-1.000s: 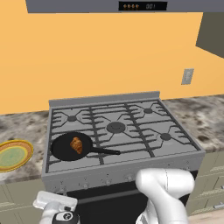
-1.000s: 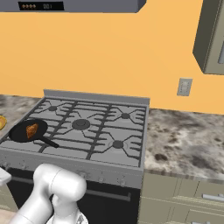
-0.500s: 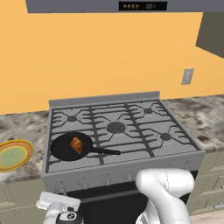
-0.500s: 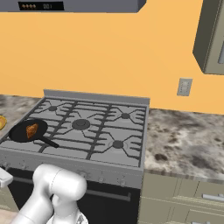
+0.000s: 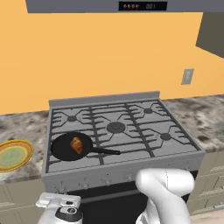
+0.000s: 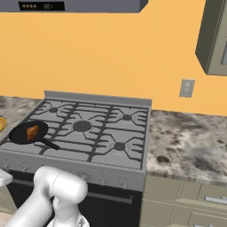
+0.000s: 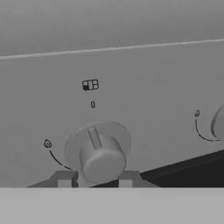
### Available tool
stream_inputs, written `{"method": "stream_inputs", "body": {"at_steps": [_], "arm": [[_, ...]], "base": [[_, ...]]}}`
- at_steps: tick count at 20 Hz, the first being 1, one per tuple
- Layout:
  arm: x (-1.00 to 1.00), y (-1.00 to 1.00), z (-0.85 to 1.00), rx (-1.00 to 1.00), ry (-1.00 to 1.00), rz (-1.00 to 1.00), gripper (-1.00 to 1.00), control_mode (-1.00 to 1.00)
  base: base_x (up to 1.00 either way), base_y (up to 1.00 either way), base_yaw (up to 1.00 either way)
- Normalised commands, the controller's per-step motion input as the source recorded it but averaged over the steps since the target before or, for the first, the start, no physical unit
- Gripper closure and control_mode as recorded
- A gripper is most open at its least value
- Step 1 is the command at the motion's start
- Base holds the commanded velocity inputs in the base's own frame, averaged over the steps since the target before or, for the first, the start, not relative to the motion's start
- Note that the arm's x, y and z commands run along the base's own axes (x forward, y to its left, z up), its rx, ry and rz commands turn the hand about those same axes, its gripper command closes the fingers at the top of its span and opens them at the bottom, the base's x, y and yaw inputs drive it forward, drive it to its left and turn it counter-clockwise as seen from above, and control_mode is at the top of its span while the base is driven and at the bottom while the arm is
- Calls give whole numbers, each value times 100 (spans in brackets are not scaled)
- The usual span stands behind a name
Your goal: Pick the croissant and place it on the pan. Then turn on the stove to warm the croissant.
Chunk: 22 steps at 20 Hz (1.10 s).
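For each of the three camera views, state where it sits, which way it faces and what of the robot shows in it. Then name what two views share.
Left base view: behind the arm's left, looking down at the grey gas stove; white arm lower right.
Right base view: behind its right, same way; arm lower left.
Hand view: on the hand, facing a round grey knob; open gripper below it.
Both base views share the round black pan holding the golden-brown croissant.

croissant [image 5: 76, 145] in pan [image 5: 65, 148], on stove [image 5: 131, 131] front-left
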Motion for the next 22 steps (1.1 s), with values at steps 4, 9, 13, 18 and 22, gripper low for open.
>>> {"method": "stream_inputs", "body": {"at_steps": [4,9,13,18,22], "arm": [[0,0,76,-51,28,0,100,-100],[3,8,85,-56,28,0,100,-100],[18,18,100,-52,14,0,100,-100],[34,8,100,-41,-10,8,100,-100],[58,0,82,-28,-35,28,100,-100]], "base": [[0,0,0],[0,0,0],[0,0,0],[0,0,0],[0,0,0]]}}
